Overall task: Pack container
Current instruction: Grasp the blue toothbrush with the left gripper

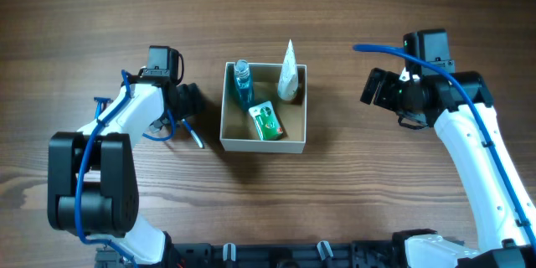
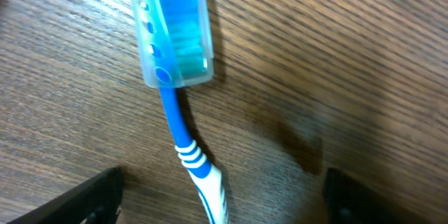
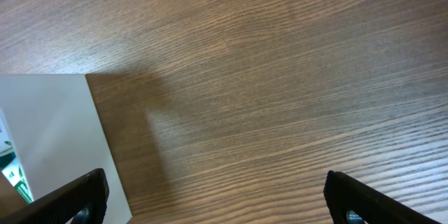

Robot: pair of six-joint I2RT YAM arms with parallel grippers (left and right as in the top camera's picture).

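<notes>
Toothbrush (image 2: 183,136) lies outside the box

The container (image 1: 263,144) sits mid-table between the arms, holding a blue bottle (image 1: 243,84), a white tube (image 1: 289,74) and a green packet (image 1: 266,121). The left gripper (image 1: 186,100), fingers spread and empty, hovers over the capped toothbrush on the wood just left of it. The right gripper (image 1: 374,89), likewise spread and empty, hangs well to the right

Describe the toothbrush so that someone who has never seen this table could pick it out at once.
Find the square white-walled container in the middle of the wooden table. On the wood outside its left wall, by the left gripper, lies the toothbrush. It is outside the container: a blue-and-white striped handle with a clear blue cap over its bristles.
</notes>
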